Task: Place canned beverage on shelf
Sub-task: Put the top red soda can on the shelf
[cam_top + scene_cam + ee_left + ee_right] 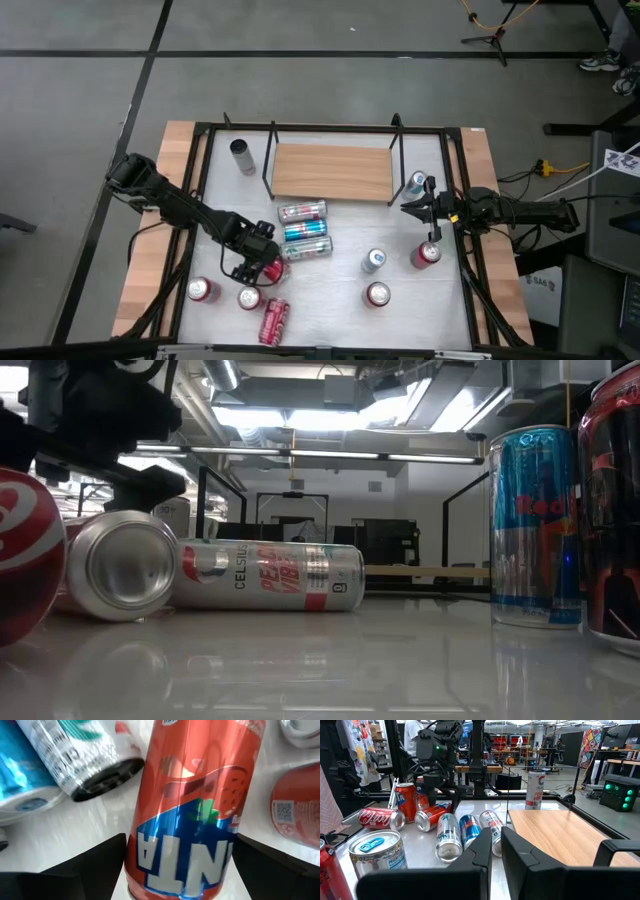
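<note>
An orange Fanta can (pixel 192 810) lies on its side at the table's near left, with my left gripper (pixel 180 840) shut on it; the high view shows the pair (pixel 268 266). The shelf (pixel 330 172), a light wooden board with black rod brackets at both ends, stands at the far middle of the table with nothing on it. My right gripper (pixel 412 208) waits shut and level at the table's right side, touching nothing. My left gripper pinches the Fanta can's two curved side walls (pixel 137 857) between its two fingers, near one end of the can. The fingers come steeply from above and lie across the can. The can lies on its side on the table (pixel 432 816).
Three cans lie side by side (pixel 303 230) just before the shelf. A white can (pixel 242 155) stands left of the shelf. Upright cans stand at the right (pixel 373 260) (pixel 427 254) (pixel 377 294), and red cans at the near left (pixel 203 290) (pixel 274 320).
</note>
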Robot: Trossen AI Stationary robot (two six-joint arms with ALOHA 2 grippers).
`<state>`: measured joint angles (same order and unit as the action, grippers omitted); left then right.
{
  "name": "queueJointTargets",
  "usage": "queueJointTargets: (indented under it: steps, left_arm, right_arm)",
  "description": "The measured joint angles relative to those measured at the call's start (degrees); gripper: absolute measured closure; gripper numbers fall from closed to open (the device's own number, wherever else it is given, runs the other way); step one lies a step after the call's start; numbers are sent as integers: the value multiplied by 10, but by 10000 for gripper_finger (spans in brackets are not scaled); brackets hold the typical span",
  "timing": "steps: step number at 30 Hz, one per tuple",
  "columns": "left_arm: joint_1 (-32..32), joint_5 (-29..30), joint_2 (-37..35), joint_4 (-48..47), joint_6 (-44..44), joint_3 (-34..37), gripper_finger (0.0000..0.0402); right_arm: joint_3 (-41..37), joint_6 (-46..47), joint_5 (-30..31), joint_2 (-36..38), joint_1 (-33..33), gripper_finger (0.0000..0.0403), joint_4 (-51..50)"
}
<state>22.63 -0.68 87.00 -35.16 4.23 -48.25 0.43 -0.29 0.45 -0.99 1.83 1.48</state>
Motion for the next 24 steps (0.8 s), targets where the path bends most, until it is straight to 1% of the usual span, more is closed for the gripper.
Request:
queueJointTargets:
  steps: [8,17,24]
  left_arm:
    - [0,-4,0,16,1,13,59]
    - [0,3,0,17,2,13,106]
    - [0,5,0,16,2,13,113]
  right_arm:
    - [0,0,0,0,0,370,0]
    - [0,0,0,0,0,370,0]
    - [0,0,0,0,0,370,0]
